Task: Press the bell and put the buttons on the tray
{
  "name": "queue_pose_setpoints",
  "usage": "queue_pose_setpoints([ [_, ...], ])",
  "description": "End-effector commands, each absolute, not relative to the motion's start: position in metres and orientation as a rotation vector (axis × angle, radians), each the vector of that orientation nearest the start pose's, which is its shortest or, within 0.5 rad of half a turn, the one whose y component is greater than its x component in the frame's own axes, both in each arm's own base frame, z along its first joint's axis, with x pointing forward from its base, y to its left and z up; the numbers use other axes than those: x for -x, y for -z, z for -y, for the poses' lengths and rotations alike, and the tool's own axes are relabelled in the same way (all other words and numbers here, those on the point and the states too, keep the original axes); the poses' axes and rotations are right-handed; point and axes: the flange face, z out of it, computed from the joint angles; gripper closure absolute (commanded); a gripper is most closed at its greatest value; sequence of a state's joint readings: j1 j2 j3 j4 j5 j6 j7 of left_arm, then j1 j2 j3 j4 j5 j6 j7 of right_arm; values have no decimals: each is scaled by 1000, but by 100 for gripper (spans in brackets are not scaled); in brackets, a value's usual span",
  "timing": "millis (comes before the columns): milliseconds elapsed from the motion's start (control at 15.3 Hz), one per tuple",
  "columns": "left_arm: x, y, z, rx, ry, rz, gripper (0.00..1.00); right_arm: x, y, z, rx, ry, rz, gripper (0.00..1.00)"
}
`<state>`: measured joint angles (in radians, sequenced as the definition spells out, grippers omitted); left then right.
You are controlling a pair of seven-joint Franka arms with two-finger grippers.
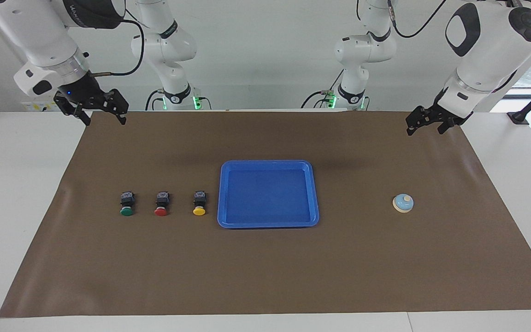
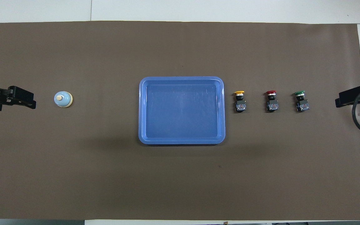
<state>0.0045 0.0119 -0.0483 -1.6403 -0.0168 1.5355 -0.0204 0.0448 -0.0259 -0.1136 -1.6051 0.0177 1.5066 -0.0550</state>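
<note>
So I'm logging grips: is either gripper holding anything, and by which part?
Nothing is held: left gripper and right gripper are both open and empty.

No legible text anywhere. Faint, partly cut-off lettering on the right arm's dark upper housing and small marks on the buttons' black bodies, unreadable.

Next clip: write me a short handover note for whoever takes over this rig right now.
Left gripper: open, holds nothing, raised at the left arm's end of the mat.
Right gripper: open, holds nothing, raised at the right arm's end.
Tray: mid-mat, nothing in it.
Bell: on the mat toward the left arm's end, untouched.
Green button, red button, yellow button: in a row beside the tray, toward the right arm's end.
Done: nothing. Left: press the bell, move all three buttons into the tray.
</note>
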Motion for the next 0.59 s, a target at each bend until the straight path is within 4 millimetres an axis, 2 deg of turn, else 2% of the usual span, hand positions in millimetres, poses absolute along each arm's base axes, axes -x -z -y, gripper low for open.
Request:
queue_pose_setpoints([
  [0,-550,-588,26,3147,-153,-50,0,-532,-617,37,3117,-125,-1,0],
  [522,-551,-585,26,3146,-133,-26,0,-532,-617,37,3117,-125,1,0],
])
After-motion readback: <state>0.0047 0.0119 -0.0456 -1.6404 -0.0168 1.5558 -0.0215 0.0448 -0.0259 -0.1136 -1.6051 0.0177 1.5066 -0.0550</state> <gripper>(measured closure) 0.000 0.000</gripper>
